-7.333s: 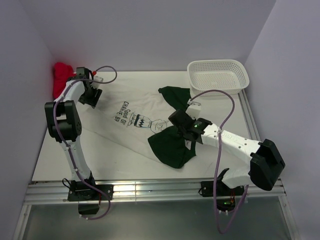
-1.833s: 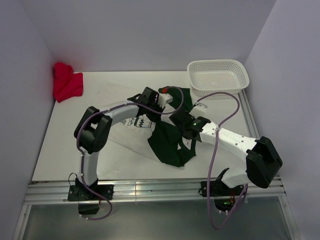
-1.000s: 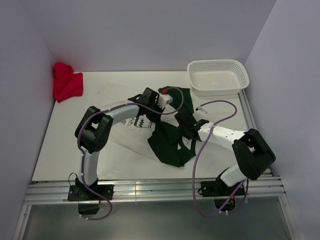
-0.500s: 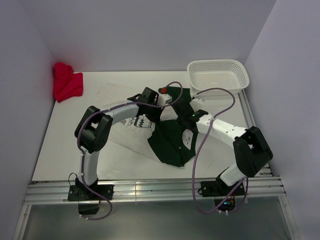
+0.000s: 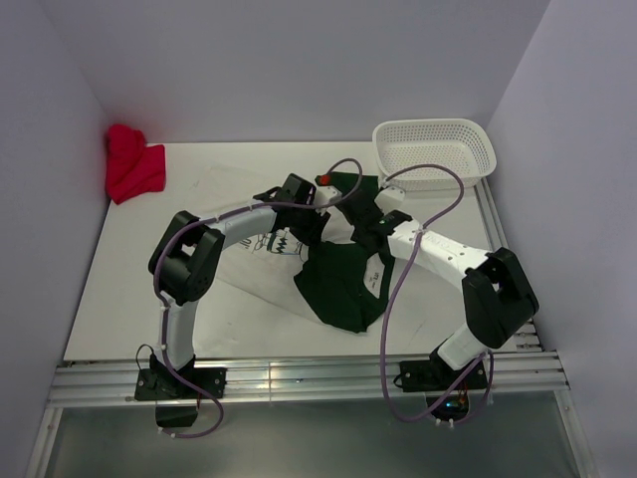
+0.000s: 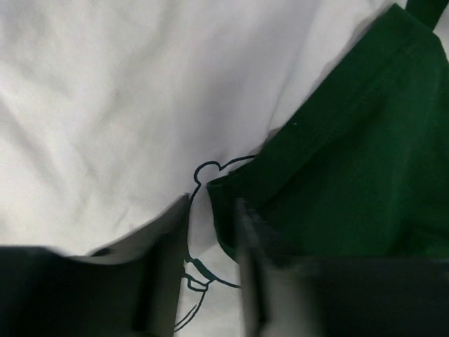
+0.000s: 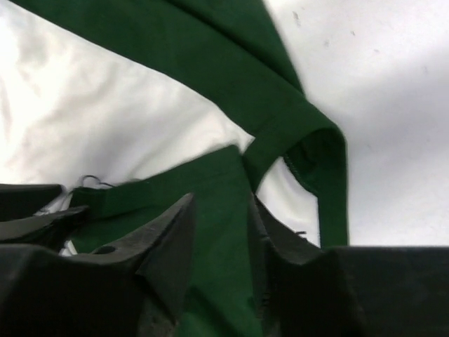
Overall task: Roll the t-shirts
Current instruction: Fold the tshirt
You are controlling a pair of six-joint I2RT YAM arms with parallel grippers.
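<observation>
Left arm (image 5: 234, 224) stretched forward, forearm bent rightward. Right arm (image 5: 438, 254) angled forward-left. Left gripper (image 6: 211, 205) pointing down, jaws narrowly parted. Right gripper (image 7: 220, 203) just right of it, jaws also parted.

White links, black joints on left arm (image 5: 234, 221) and right arm (image 5: 443, 257); big black elbow blocks. Purple cable (image 5: 345, 167) loops out behind each pincer, runs along links down to black base (image 5: 177, 383). Small red spot (image 5: 322, 180) near left pincer (image 6: 210, 210), on white wrist piece. Left fingers (image 6: 165, 274) dark grey, flat, blurred. Right pincer (image 7: 221, 203) fingers (image 7: 168, 246) black, wedge-shaped, matte.
</observation>
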